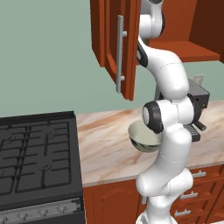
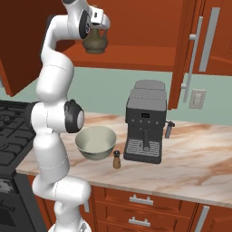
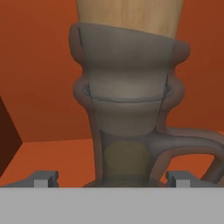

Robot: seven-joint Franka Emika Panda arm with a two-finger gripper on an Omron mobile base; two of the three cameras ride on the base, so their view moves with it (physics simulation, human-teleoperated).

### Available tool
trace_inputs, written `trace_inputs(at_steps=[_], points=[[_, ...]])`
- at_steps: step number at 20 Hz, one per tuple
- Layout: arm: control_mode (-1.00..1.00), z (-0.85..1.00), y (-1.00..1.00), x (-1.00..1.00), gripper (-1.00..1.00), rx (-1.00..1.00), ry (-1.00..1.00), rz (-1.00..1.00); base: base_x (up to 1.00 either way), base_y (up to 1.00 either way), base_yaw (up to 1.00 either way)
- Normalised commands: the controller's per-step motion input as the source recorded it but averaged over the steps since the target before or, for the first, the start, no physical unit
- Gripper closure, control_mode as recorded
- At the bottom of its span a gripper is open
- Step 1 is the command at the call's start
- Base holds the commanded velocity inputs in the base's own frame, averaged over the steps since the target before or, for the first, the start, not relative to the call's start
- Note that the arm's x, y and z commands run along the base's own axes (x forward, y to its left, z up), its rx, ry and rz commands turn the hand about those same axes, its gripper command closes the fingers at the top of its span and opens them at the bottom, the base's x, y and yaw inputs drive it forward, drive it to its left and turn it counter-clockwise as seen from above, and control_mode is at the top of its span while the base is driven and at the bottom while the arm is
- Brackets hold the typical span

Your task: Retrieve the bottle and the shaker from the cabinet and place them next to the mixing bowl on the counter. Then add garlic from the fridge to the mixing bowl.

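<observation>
A grey-brown bottle (image 2: 95,41) with a handle and a tan stopper stands on the open cabinet's shelf (image 2: 136,59). In the hand view the bottle (image 3: 127,87) rises close up, its lower neck between my fingertips. My gripper (image 2: 97,28) is open around it, one fingertip (image 3: 46,177) on each side, with the handle near the right one. A small brown shaker (image 2: 117,159) stands on the counter just right of the mixing bowl (image 2: 95,142). The bowl (image 1: 142,136) sits partly behind my arm in the left base view.
A dark coffee machine (image 2: 146,122) stands right of the bowl and shaker. The cabinet door (image 1: 116,43) hangs open to the left of my arm. A black stove (image 1: 35,153) borders the marble counter (image 2: 199,167) on the left.
</observation>
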Motion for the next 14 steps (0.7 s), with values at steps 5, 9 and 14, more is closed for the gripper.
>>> trace_inputs(at_steps=[5,9,14], points=[[-1.00,0.00,0.00,0.00,1.00,0.00,0.00,0.00,0.00,0.00,0.00],[-1.00,0.00,0.00,0.00,1.00,0.00,0.00,0.00,0.00,0.00,0.00],[-1.00,0.00,-0.13,-0.15,1.00,0.00,0.00,0.00,0.00,0.00,0.00]])
